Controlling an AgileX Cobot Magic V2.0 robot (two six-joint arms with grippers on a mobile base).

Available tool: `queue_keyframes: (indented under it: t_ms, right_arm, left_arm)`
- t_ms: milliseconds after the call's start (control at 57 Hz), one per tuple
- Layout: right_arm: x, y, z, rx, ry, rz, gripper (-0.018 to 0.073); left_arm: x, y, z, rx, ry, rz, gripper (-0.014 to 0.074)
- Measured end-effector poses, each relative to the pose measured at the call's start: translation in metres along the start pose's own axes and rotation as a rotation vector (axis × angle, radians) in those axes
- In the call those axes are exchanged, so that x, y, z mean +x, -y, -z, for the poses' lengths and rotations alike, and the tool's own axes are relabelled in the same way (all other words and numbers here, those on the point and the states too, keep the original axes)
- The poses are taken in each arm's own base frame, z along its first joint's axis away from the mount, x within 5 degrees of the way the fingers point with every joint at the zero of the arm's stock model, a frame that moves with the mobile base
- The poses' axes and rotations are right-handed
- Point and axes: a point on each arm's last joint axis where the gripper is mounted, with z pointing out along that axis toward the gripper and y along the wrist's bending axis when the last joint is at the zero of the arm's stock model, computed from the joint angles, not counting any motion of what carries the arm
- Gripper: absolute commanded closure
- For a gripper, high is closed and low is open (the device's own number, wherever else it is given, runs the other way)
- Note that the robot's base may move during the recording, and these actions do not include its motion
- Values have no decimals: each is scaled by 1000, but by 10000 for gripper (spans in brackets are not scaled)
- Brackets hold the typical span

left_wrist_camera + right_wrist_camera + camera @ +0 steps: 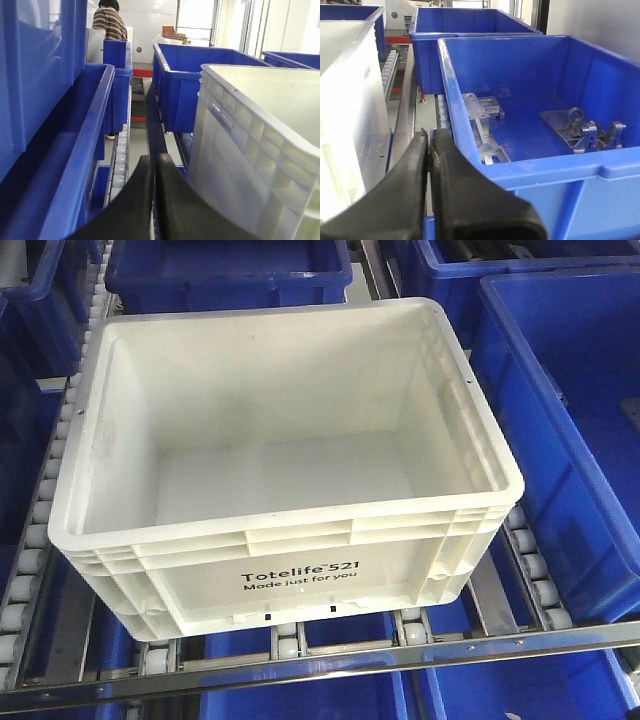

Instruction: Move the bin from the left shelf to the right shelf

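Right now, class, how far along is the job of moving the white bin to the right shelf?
Done: nothing yet; the left claw and the right claw are still short of the white bin, both shut on nothing. In hand: nothing gripped; the bin rests empty on the roller rack. Left: grasp, lift and carry it right, where the blue bin holding metal brackets sits.

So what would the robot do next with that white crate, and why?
Probably open both pincers and close in on the white crate's side walls. The left pincer and right pincer look shut, each held back in front of the crate, gripping nothing.
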Motion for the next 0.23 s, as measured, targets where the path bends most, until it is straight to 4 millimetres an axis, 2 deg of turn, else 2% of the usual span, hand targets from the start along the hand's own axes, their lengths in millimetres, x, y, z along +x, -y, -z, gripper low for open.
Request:
queue_keyframes:
  t_ms: [228]
  right_arm:
    - [0, 0, 0, 0, 0, 0, 567]
  left_arm:
    - [0, 0, 0, 0, 0, 0, 603]
